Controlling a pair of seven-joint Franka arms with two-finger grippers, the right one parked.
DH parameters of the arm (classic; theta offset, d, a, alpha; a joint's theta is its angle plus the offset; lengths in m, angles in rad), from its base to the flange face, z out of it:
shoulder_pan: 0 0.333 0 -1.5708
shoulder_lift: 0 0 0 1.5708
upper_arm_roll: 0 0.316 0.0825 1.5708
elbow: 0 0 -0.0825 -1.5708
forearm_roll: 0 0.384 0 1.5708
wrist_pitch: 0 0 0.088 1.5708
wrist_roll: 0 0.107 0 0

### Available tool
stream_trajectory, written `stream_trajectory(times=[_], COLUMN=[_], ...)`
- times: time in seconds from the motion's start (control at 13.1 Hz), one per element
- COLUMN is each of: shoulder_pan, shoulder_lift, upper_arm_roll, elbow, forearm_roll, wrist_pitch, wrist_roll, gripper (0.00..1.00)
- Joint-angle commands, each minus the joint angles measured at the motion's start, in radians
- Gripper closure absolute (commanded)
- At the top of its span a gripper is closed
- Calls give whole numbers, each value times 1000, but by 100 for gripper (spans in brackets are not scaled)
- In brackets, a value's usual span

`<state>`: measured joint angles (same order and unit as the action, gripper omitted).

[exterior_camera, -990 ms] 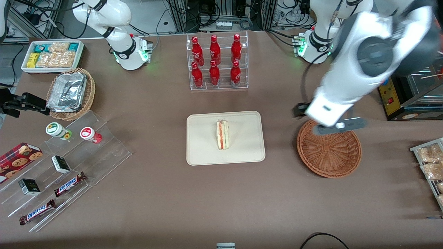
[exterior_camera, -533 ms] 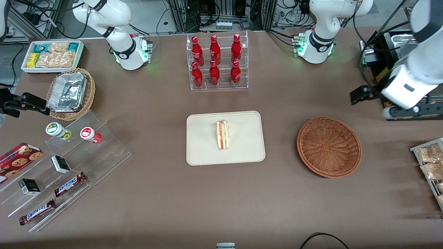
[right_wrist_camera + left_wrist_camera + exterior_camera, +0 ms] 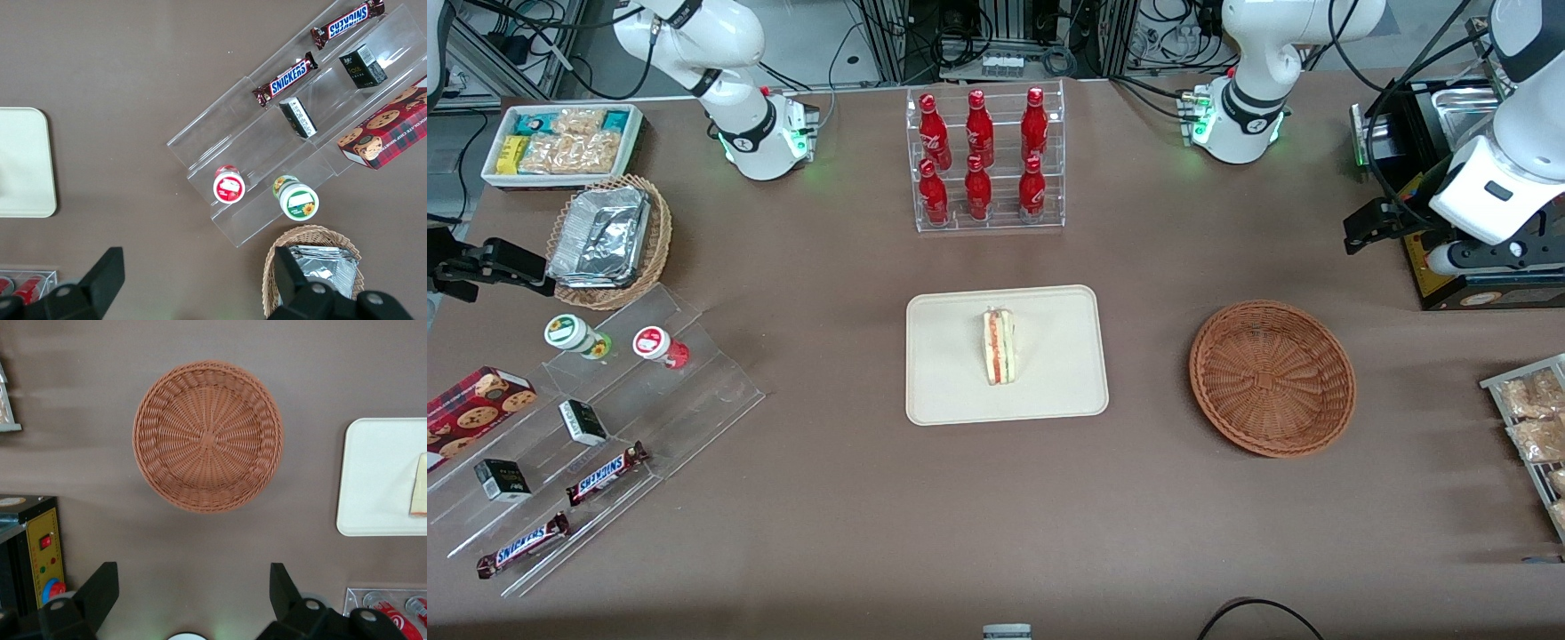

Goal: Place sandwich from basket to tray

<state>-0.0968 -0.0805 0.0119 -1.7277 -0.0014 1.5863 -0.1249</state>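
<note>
The sandwich (image 3: 1000, 347) (image 3: 419, 485), a pale wedge with orange and green layers, stands on its edge on the cream tray (image 3: 951, 356) (image 3: 377, 477) (image 3: 23, 163) in the middle of the table. The reddish-brown wicker basket (image 3: 1272, 378) (image 3: 208, 445) sits beside the tray toward the working arm's end, with nothing in it. My gripper (image 3: 1489, 258) (image 3: 192, 573) hangs high above the table, farther from the front camera than the basket and near the table's working-arm end. Its fingers are spread wide and hold nothing.
A black box with a yellow panel (image 3: 1432, 258) (image 3: 30, 553) stands right by the gripper. A rack of red bottles (image 3: 983, 160) stands farther back than the tray. Snack packets (image 3: 1534, 427) lie at the working arm's end. A clear stepped shelf (image 3: 587, 427) stands toward the parked arm's end.
The arm has swung from above the basket out toward the working arm's end of the table, uncovering the basket. The sandwich stays put on the tray.
</note>
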Motion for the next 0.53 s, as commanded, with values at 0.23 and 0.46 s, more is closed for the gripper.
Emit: stream_trajectory(times=[0.23, 0.46], shoulder_pan=[-4, -3], shoulder_lift=[86, 100], upper_arm_roll=[0, 0], elbow=[134, 146], forearm_roll=[34, 34], wrist_pitch=[3, 12], wrist_roll=[21, 19], gripper=[0, 0])
